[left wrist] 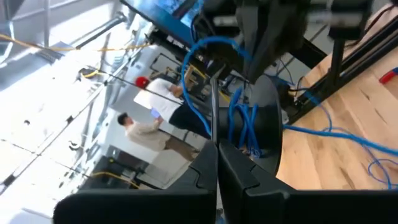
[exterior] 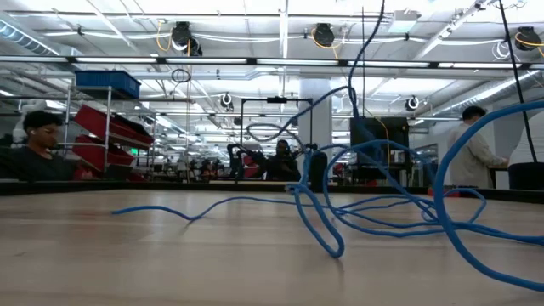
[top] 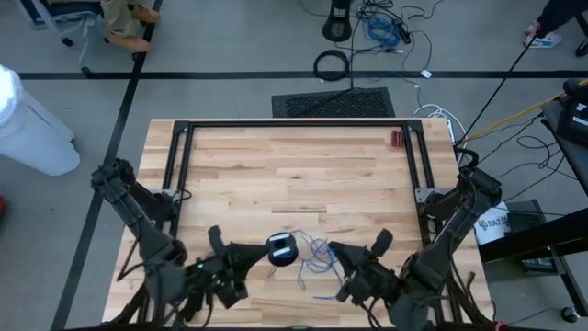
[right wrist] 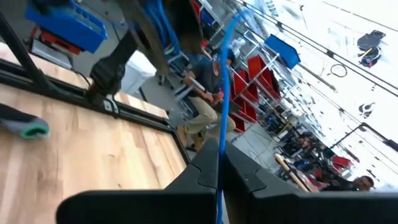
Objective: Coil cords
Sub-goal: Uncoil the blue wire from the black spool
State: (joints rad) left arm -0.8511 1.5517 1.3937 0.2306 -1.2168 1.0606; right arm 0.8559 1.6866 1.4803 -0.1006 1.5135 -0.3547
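Note:
A small round dark spool (top: 282,248) with a pale centre sits near the table's front middle, blue cord wound on it (left wrist: 239,118). The rest of the thin blue cord (top: 317,260) lies in loose loops on the wood to its right, and these also show in the low view (exterior: 382,212). My left gripper (top: 264,256) is shut at the spool's left side. My right gripper (top: 338,255) is shut on the cord just right of the loops. One strand rises steeply from the table (exterior: 365,51). My left gripper (left wrist: 216,152) pinches a thin edge (left wrist: 213,115) between its two fingers, beside the wound cord and the spool's dark disc (left wrist: 268,124); it looks like the spool's rim. The fingers come nearly level from the table's left. My right gripper (right wrist: 219,158) pinches a single strand of the blue cord (right wrist: 222,134) between its two fingers. The strand runs in a curve from the fingertips toward the left arm and looks slack (right wrist: 229,56).
Red-handled pliers (top: 396,139) lie at the far right of the table beside the black frame rails (top: 294,125). A grey tool with a green tip (right wrist: 25,127) lies on the wood. A thick black cable ring (top: 332,64) lies on the floor beyond. People stand past the far edge (exterior: 476,153).

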